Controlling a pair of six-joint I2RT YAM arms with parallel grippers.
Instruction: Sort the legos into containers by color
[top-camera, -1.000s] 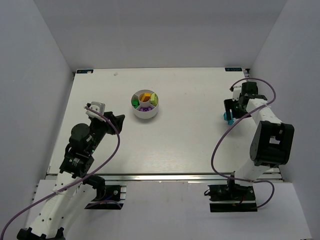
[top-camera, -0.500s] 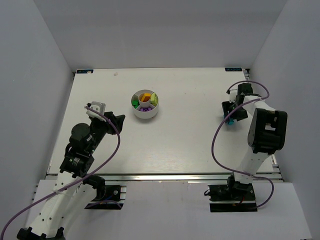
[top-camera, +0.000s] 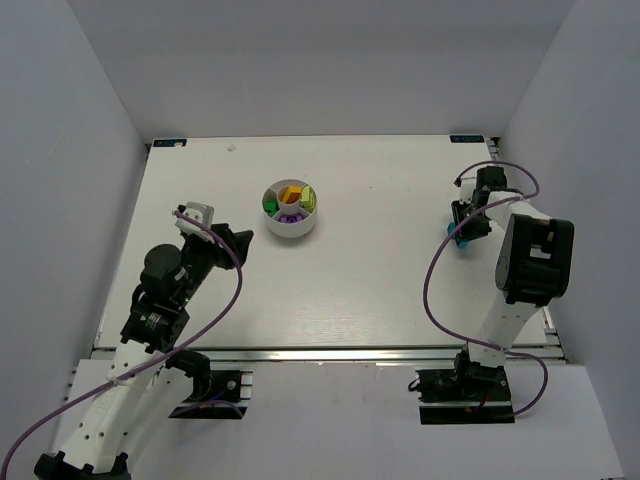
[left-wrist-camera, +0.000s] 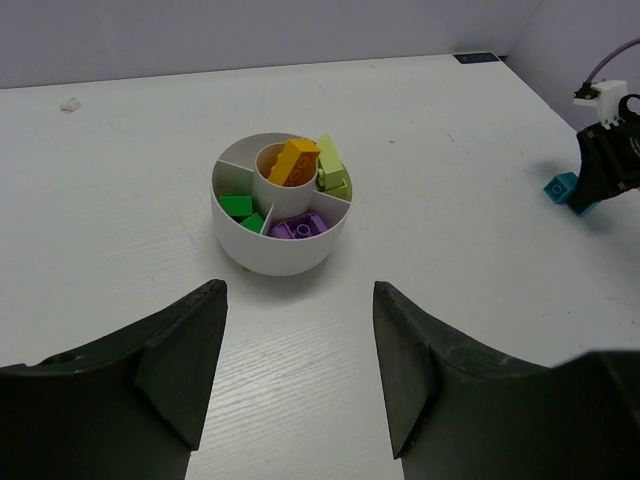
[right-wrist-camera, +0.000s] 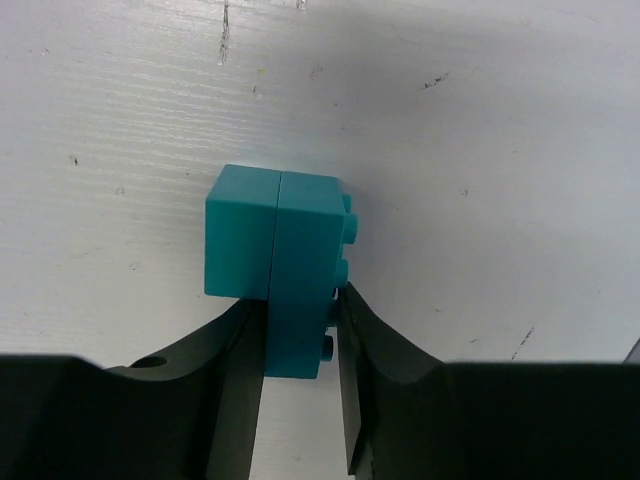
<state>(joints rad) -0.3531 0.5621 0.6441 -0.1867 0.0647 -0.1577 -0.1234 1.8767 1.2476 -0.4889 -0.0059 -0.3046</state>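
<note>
My right wrist camera shows it: right end effector (right-wrist-camera: 300, 305) clamps a small cyan plastic brick (right-wrist-camera: 275, 230); left end effector (left-wrist-camera: 300, 295) released.

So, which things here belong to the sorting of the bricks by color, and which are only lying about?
Belong to the job:
- white divided dish
- orange brick, lime bricks, green bricks and purple bricks inside it
- cyan brick, pinched by the right gripper

Just lying about:
- small white scrap near the far edge
- blue label at the far right corner
</note>
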